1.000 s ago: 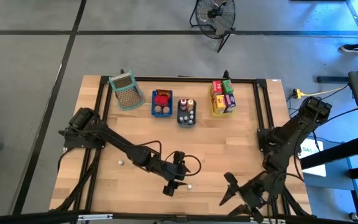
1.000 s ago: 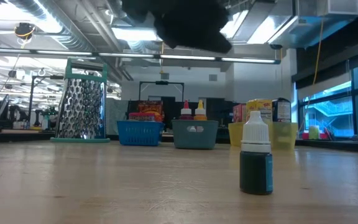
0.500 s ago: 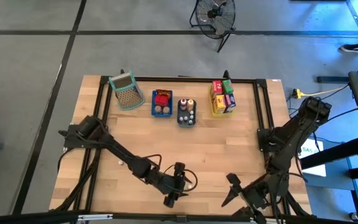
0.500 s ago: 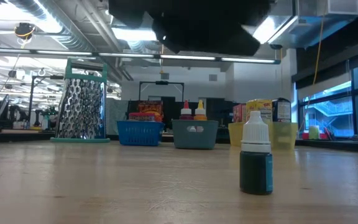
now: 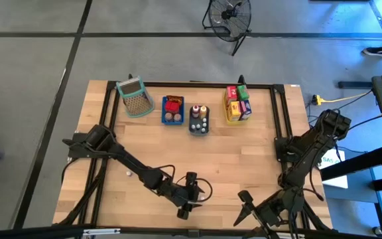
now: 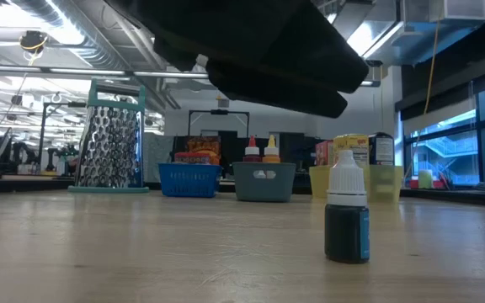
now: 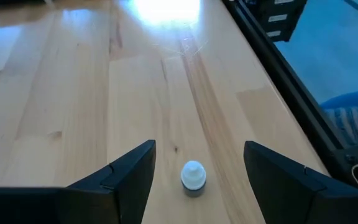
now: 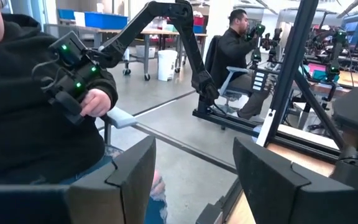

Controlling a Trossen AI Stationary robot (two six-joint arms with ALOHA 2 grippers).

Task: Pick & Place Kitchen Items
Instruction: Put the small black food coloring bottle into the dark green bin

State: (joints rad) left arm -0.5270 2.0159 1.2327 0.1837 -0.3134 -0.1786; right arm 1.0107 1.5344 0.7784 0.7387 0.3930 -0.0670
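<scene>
You've got two matte-black jointed arms with black cables looping off them, left arm (image 5: 131, 166) and right arm (image 5: 307, 149), each ending in a gripper of two flat, angular, wedge-shaped black fingers (image 7: 126, 174) without visible markings.

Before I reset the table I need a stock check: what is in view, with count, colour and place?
Dropper bottle: one, white cap, front of table, between left gripper's open fingers.
Small white piece: one, left of table.
Grater: one, grey-green, back left.
Trays: blue, grey, yellow, back row, holding groceries.
Person: dark top, beyond the table.
Left gripper: front centre, open.
Right gripper: front right, open, empty.
</scene>
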